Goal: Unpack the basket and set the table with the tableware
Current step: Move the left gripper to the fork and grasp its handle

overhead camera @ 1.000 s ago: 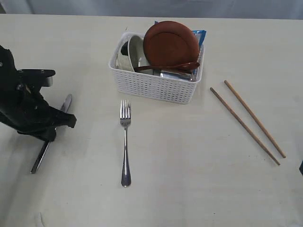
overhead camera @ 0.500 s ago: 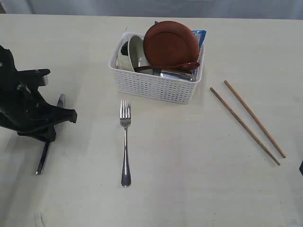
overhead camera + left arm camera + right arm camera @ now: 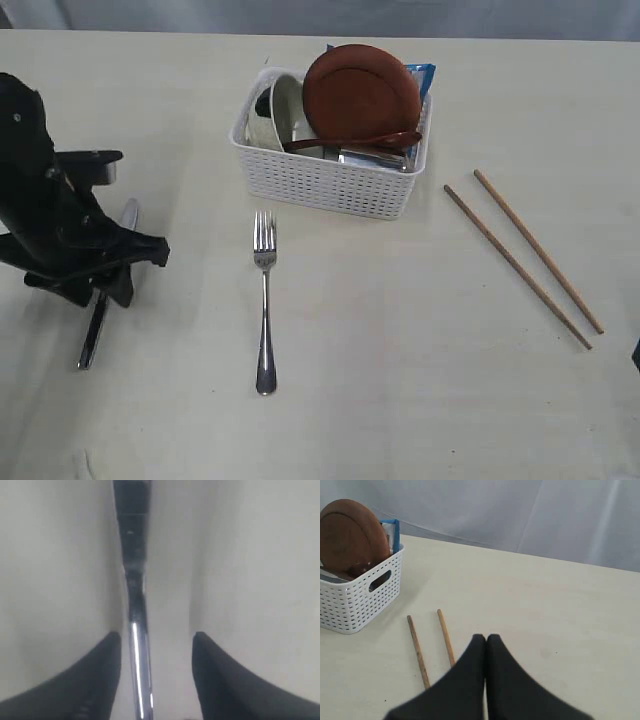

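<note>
Now the knife [image 3: 135, 605] lies on the table [image 3: 400, 380], well left of the basket [image 3: 330, 185].
Left gripper [image 3: 156, 637] straddles it, jaws part open, gripping nothing; right gripper [image 3: 486, 637] is pinched closed near the chopsticks [image 3: 515, 264], right of the basket.

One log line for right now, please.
left gripper: part open, fingers astride knife | knife: flat on table | right gripper: shut, empty | fork, chopsticks: on table | plate, bowl: in basket

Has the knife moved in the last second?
Yes. The knife swung: near end toward the fork, far end away, now closer to parallel with it.
</note>
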You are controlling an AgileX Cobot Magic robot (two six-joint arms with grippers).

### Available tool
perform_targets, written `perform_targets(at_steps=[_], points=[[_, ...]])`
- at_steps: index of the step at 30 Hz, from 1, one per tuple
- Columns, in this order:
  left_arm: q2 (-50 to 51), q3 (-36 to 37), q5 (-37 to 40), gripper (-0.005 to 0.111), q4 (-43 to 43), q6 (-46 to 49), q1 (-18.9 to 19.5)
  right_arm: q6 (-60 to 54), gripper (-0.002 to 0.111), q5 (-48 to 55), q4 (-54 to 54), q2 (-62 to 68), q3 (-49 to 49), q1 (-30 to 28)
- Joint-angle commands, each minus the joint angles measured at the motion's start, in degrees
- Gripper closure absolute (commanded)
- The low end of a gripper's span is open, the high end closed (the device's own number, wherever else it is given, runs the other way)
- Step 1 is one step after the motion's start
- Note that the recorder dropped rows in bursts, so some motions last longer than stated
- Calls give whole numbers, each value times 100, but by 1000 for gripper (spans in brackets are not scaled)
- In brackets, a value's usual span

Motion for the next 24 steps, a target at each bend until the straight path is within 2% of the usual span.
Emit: perform_targets(at_steps=[1, 4, 6, 11, 13, 18, 21, 24], points=[[-706, -255, 127, 69, -157, 19, -26, -4, 109, -16, 0, -33, 17, -43], [-1182, -258, 86, 77, -393, 54, -122, -4, 109, -16, 0, -33, 17, -43], [-1394, -258, 172, 77, -687, 132, -304, -4, 109, -16, 0, -33, 17, -43], [-1398, -258, -37, 58, -1429, 391, -1107, -4, 109, -16, 0, -33, 17, -43], [-1255, -258, -417, 57, -1430, 231, -1516, -4, 109, -16, 0, -33, 17, -43], [-521, -367, -1074, 57, -1430, -75, -2261, -4, 109, -16, 0, -33, 17, -43], [-9, -571, -1241, 57, -1175, -413, -2489, -4, 109, -16, 0, -33, 17, -43], [410, -828, -1290, 57, -710, -818, -2546, -4, 109, -16, 0, -33, 17, -43]])
